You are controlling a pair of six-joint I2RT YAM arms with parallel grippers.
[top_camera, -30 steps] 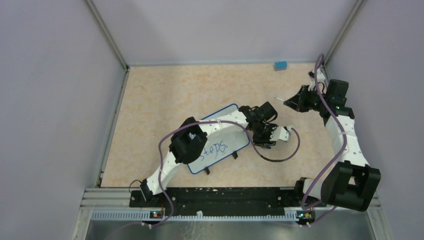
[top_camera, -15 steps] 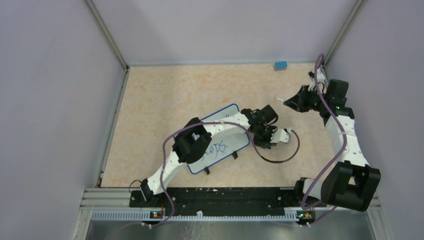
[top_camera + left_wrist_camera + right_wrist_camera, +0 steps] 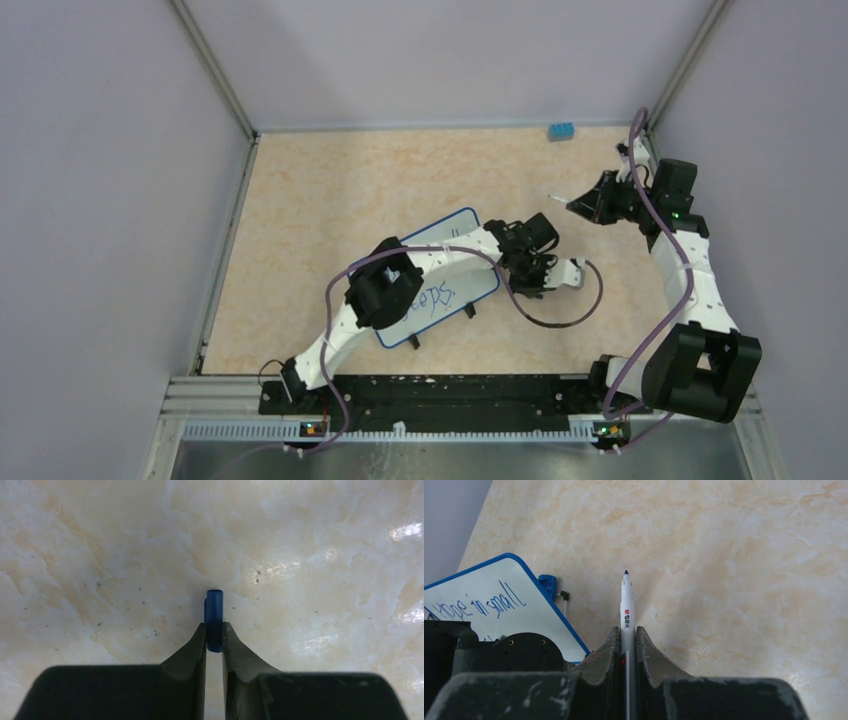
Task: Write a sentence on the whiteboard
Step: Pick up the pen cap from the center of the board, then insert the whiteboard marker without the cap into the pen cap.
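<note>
The marbled tabletop (image 3: 330,200) lay under both arms. The whiteboard (image 3: 531,617) sat ahead and to the left of the right claw (image 3: 626,632), and behind the left claw (image 3: 214,630), whose arm reached across it. On it, the blue sentence (image 3: 479,605) looked finished, so capping seemed the likely next step. The right claw was clamped on a white marker (image 3: 626,605), whose long axis ran in line with the fingers, bare tip leading. The left claw was pinched on a small blue cap (image 3: 214,610) that stood out past its fingertips along their line. From above, the marker tip lay beyond the left claw and apart from it, so cap and tip would need bringing end to end. Only the right wrist view showed "Hope in small". The top view showed part of the lower line. Only the left wrist view showed the cap clearly.
</note>
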